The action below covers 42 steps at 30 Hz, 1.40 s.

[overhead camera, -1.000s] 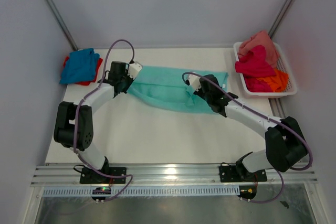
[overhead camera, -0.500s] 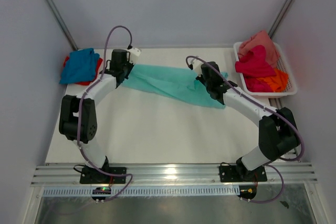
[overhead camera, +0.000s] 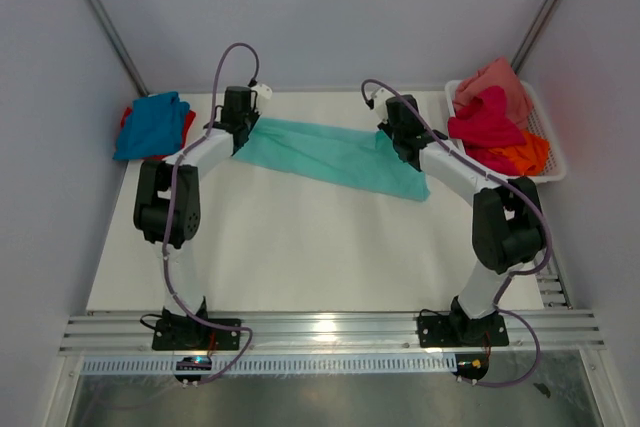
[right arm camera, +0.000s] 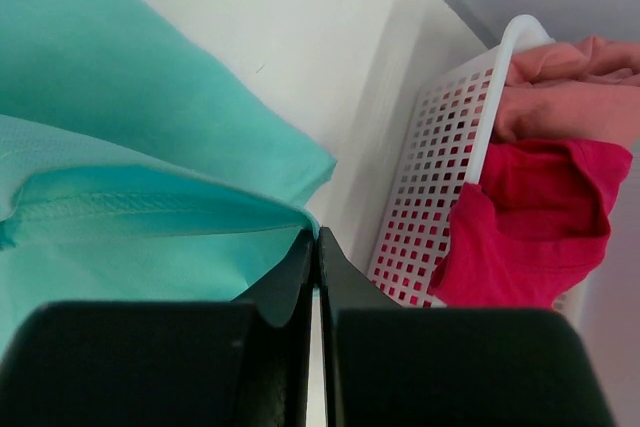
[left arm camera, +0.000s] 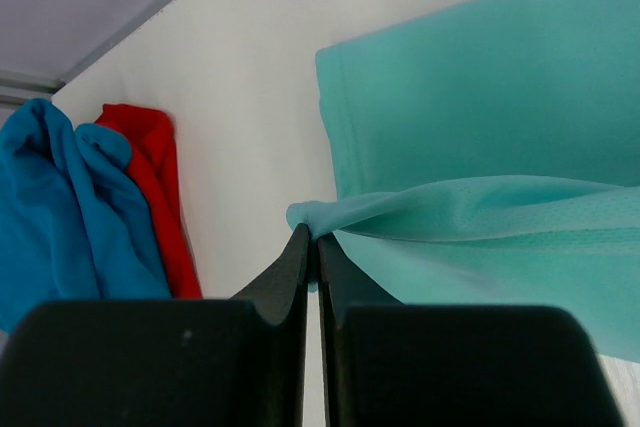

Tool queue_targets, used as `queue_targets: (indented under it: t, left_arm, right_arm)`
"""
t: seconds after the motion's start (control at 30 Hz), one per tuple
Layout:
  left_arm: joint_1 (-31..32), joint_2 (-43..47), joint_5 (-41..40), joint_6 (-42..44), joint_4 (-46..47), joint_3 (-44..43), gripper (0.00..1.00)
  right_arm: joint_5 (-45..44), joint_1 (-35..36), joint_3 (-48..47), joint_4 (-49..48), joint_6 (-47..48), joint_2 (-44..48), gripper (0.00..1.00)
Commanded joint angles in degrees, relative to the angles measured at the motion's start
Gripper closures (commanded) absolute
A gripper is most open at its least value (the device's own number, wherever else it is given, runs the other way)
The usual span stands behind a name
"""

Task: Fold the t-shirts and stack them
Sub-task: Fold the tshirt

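Note:
The mint-teal t-shirt (overhead camera: 335,153) lies stretched across the far middle of the table, doubled over. My left gripper (overhead camera: 243,124) is shut on its left corner (left arm camera: 312,215), and my right gripper (overhead camera: 392,137) is shut on its right corner (right arm camera: 300,215). Both hold their corners well above the lower layer of cloth (left arm camera: 500,87) (right arm camera: 120,97). A blue t-shirt (overhead camera: 152,124) lies on a red one (overhead camera: 186,133) at the far left; both show in the left wrist view, blue (left arm camera: 60,217) and red (left arm camera: 160,187).
A white mesh basket (overhead camera: 547,174) at the far right holds salmon pink (overhead camera: 495,79), magenta (overhead camera: 484,123) and orange (overhead camera: 525,155) t-shirts. In the right wrist view the basket (right arm camera: 440,167) stands close to the right of my fingers. Grey walls close the back and sides.
Both grippers have carried the near edge of the mint-teal t-shirt away from me toward the back edge, folding it over itself. The cloth now lies as a narrower band.

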<state>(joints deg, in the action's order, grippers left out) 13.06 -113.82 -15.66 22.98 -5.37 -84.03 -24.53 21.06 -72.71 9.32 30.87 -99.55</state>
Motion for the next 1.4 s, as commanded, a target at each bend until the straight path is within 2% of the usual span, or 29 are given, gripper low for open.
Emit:
queue_targets:
  t: [0.0, 0.27, 0.57, 1.0, 1.37]
  left_arm:
    - [0.12, -1.83, -2.09, 1.63, 4.66, -4.03, 0.97]
    - [0.12, -7.29, -2.97, 0.66, 4.75, -10.01, 1.0]
    - [0.12, -14.84, -4.29, 1.1, 2.91, -18.01, 1.0]
    - [0.12, -20.91, -6.22, 2.95, 5.01, -21.79, 1.0]
    - [0.12, -24.87, -8.95, 3.91, 10.55, -24.78, 0.99]
  right_arm:
    - [-1.92, -1.28, -6.21, -1.42, -0.2, -2.31, 0.97]
    - [-1.83, -1.99, -12.54, -0.36, 0.15, -9.16, 0.97]
    - [-2.01, -2.16, -13.77, -0.71, 0.68, -12.95, 0.97]
    - [-3.24, -3.04, -19.05, -0.97, 0.94, -17.87, 0.97]
    - [-4.12, -3.57, -22.92, -0.18, 0.33, -22.26, 0.97]
